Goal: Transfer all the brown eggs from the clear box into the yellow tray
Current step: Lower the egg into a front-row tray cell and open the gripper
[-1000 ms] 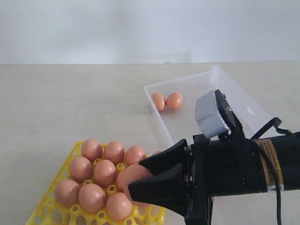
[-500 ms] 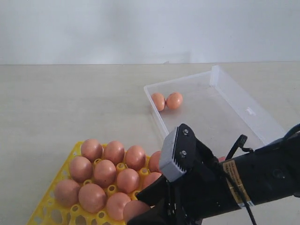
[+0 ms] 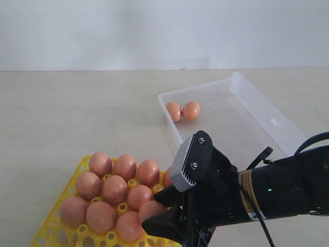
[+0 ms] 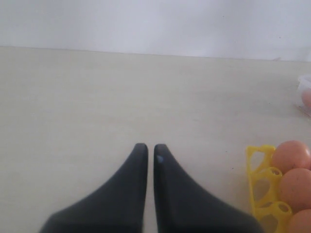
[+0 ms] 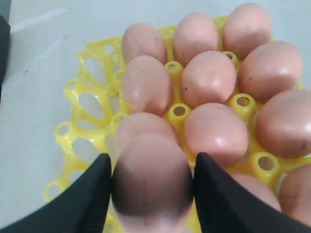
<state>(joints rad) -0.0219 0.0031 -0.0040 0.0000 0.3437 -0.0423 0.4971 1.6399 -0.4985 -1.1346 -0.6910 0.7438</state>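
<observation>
Brown eggs (image 3: 114, 189): most seated in yellow tray (image 4: 250, 165), two lying in clear box (image 3: 267, 110) | right tool (image 5: 151, 165): spread egg-wide, clamped on one egg (image 5: 150, 187) low over tray's near edge | left tool (image 4: 146, 148): pinched together, empty, over table (image 3: 77, 113) | risk: off-centre release, knocking a seated neighbour, cracking or rolling off.

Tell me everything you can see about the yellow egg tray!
The yellow tray is bright plastic, a grid of round cups with hollow posts between. It lies flat on the pale table, near the clear box. Smooth brown eggs fill most cups; some edge cups are empty. The right end effector holds one more egg low over it.
</observation>
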